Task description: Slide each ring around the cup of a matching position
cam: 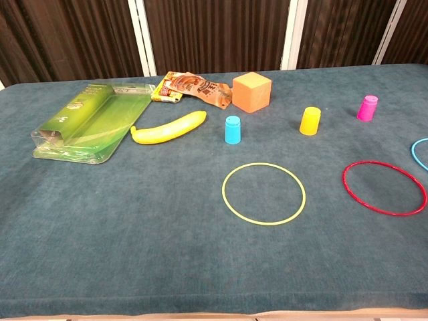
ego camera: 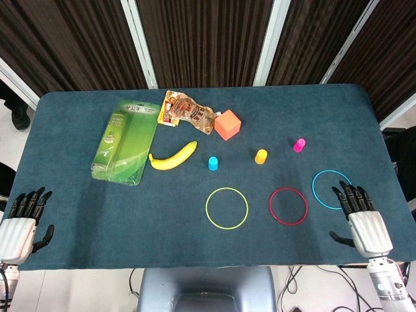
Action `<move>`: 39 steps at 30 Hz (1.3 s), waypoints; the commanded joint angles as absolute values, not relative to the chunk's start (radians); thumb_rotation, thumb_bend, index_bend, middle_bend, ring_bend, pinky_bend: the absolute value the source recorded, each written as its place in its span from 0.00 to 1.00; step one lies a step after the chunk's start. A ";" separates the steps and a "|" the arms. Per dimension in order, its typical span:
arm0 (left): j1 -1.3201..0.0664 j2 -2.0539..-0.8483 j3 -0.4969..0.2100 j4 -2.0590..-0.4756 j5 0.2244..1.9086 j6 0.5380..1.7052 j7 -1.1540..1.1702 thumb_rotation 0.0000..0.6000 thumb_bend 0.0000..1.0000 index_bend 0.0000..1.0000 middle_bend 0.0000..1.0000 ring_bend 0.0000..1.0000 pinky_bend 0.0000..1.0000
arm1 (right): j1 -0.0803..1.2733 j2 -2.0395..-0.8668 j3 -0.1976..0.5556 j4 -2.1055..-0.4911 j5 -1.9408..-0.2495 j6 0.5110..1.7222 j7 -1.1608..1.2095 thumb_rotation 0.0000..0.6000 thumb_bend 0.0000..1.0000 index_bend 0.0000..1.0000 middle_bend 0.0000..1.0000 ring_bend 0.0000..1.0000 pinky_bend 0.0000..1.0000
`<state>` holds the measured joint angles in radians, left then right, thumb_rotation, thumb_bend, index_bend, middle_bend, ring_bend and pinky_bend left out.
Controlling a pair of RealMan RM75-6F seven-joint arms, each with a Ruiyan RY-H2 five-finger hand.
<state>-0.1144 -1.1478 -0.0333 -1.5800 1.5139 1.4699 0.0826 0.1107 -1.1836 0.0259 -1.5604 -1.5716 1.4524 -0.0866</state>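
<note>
Three small cups stand in a row on the blue table: a blue cup (ego camera: 212, 162) (cam: 232, 129), a yellow cup (ego camera: 260, 156) (cam: 309, 120) and a pink cup (ego camera: 299, 145) (cam: 366, 107). Nearer the front lie a yellow ring (ego camera: 227, 208) (cam: 263, 193), a red ring (ego camera: 288, 205) (cam: 384, 187) and a blue ring (ego camera: 331, 189) (cam: 420, 153), all flat and around no cup. My right hand (ego camera: 361, 218) hovers open at the front right, fingertips (ego camera: 344, 192) at the blue ring's near edge. My left hand (ego camera: 23, 218) hovers open at the front left corner.
At the back left lie a green package (ego camera: 125, 140) (cam: 90, 120), a banana (ego camera: 173, 158) (cam: 168, 127), a snack wrapper (ego camera: 187, 112) (cam: 190, 87) and an orange cube (ego camera: 227, 125) (cam: 252, 91). The table's front edge (ego camera: 195, 265) runs just behind both hands.
</note>
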 commanded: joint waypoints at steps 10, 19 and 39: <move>-0.130 -1.138 -0.040 -1.589 1.488 1.432 0.060 1.00 0.44 0.00 0.00 0.00 0.01 | 0.238 -1.281 0.025 -1.487 -1.667 1.330 -0.001 1.00 0.09 0.12 0.00 0.00 0.00; -0.133 -1.126 -0.040 -1.585 1.498 1.432 0.020 1.00 0.44 0.00 0.00 0.00 0.01 | 0.483 -1.424 0.076 -1.505 -1.619 0.993 -0.024 1.00 0.19 0.39 0.00 0.00 0.00; -0.132 -1.100 -0.036 -1.576 1.494 1.424 -0.053 1.00 0.44 0.00 0.00 0.00 0.01 | 0.569 -1.631 0.051 -1.339 -1.589 0.973 -0.152 1.00 0.37 0.66 0.01 0.00 0.00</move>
<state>-0.1324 -1.1000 -0.0363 -1.5762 1.4938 1.4244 -0.0525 0.5698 -1.6302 0.0540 -1.3415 -1.5909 0.9715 -0.1539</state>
